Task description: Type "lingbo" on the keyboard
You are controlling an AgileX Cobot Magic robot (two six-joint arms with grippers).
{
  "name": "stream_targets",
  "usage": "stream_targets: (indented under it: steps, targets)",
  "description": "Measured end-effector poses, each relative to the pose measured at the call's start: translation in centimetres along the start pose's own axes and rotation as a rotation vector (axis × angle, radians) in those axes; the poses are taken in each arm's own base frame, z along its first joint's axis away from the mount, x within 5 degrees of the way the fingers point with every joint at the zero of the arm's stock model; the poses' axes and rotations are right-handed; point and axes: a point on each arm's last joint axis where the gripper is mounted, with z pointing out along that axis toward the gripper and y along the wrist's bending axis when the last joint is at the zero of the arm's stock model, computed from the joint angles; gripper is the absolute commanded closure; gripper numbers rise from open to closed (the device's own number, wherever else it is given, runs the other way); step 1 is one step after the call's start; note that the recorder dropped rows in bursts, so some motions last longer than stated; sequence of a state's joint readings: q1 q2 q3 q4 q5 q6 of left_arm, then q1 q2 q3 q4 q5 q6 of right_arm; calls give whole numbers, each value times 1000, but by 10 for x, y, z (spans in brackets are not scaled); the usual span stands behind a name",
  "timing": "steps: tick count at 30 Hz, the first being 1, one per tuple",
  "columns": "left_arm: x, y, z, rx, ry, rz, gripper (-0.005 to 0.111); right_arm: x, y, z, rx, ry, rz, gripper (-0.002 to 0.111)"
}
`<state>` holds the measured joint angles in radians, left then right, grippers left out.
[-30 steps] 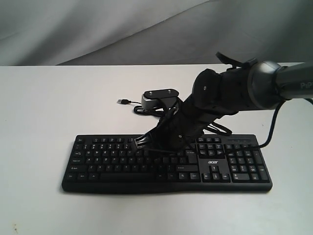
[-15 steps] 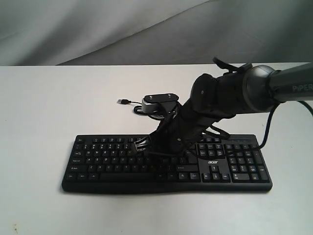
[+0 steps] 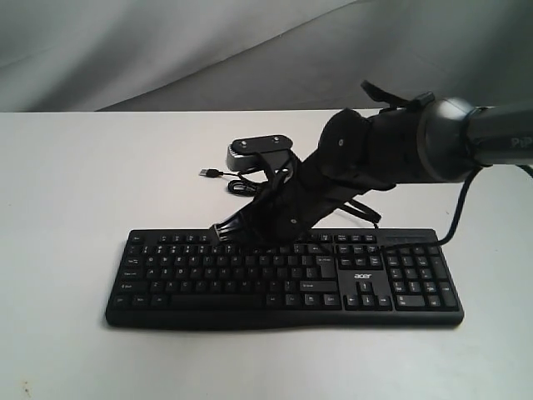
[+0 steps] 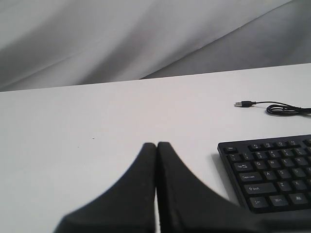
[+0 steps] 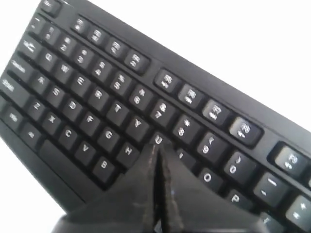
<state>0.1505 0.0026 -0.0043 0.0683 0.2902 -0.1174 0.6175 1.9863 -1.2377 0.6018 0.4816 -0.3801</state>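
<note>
Though flat, matte black keyboard [image 3: 250,285]

Keyboard [image 3: 283,279] flat on the surface [image 3: 75,167], toward the front, number pad at the right end. Behind it, on the same surface, cable [image 3: 218,174] in a loose coil, plug pointing left. From the right, right claw [image 3: 218,231] slanting down over the rear key rows, left of the middle, tip by the U key. Left claw [image 4: 156,145] off the keyboard's left end, over bare surface.
</note>
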Motion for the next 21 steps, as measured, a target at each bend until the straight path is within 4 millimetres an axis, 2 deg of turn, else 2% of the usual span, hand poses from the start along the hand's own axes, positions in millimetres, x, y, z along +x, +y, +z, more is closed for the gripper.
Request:
stream_targets:
  steps: [5,21]
  targets:
    - [0,0,0,0,0,0,106,-6,0,7,-13,16,4,108]
    - [0,0,0,0,0,0,106,0,-6,19,12,59,23,108]
